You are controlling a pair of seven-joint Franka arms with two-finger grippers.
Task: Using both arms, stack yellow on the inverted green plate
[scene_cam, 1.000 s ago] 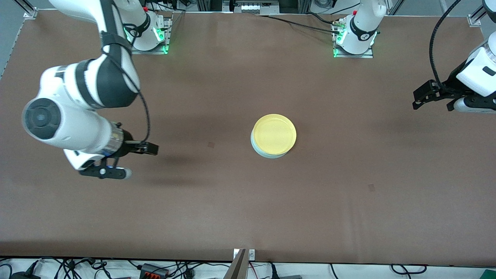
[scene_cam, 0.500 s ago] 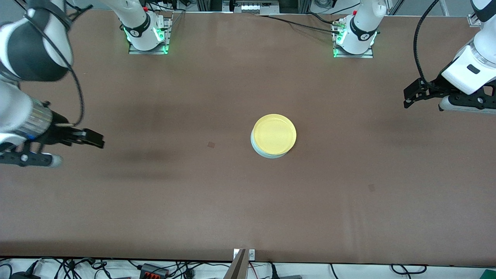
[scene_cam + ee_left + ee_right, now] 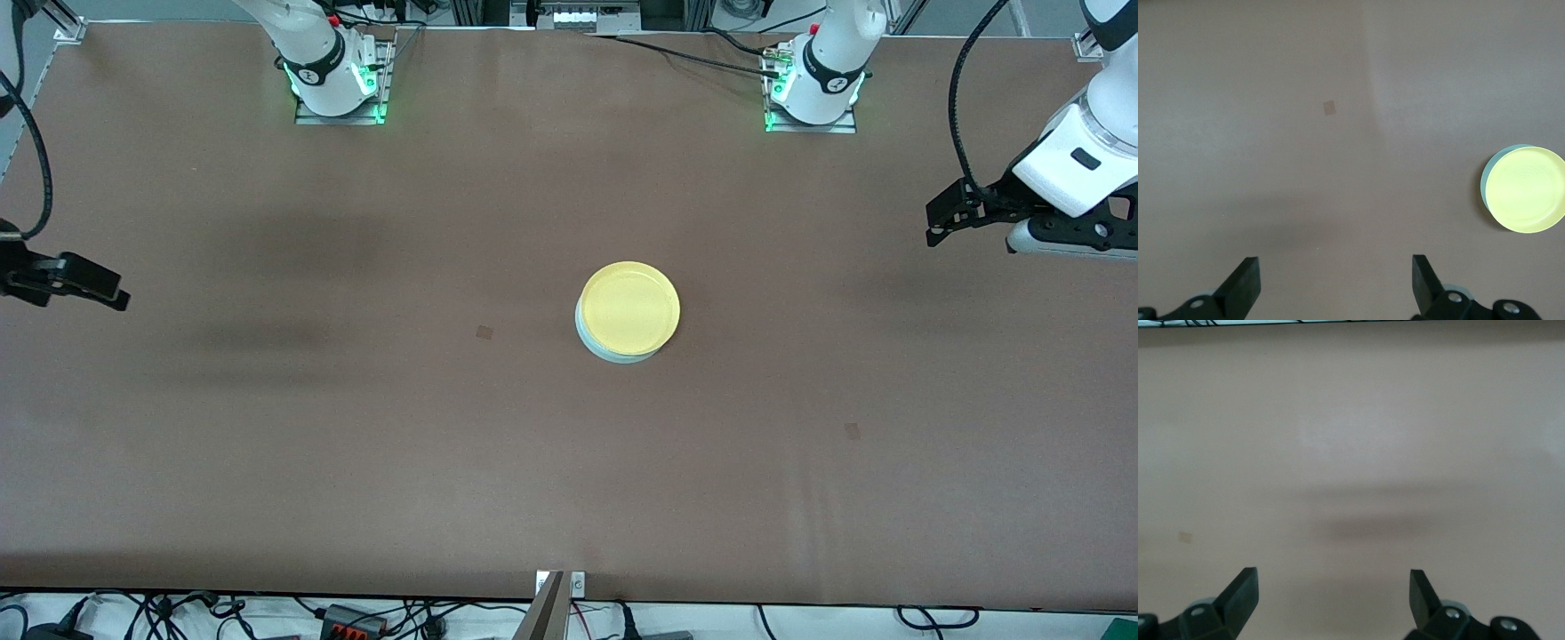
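Observation:
The yellow plate [image 3: 629, 308] lies on top of the pale mint-green plate [image 3: 613, 354] at the middle of the table; only a crescent of the green rim shows beneath it. Both also show in the left wrist view, the yellow plate [image 3: 1526, 189] over the green plate [image 3: 1489, 175]. My left gripper [image 3: 942, 218] is open and empty, up over the left arm's end of the table [image 3: 1336, 280]. My right gripper [image 3: 111, 293] is open and empty over the right arm's end [image 3: 1333, 593]. Neither touches the plates.
The brown table [image 3: 356, 444] carries two small dark marks, one [image 3: 484, 332] beside the plates toward the right arm's end, one [image 3: 852, 431] nearer the front camera toward the left arm's end. Both arm bases [image 3: 333, 76] [image 3: 813, 84] stand along the table's top edge.
My right arm has swung away from the plates toward its end of the table, now mostly out of view. My left gripper shifted slightly, then held still. The plates have not moved.

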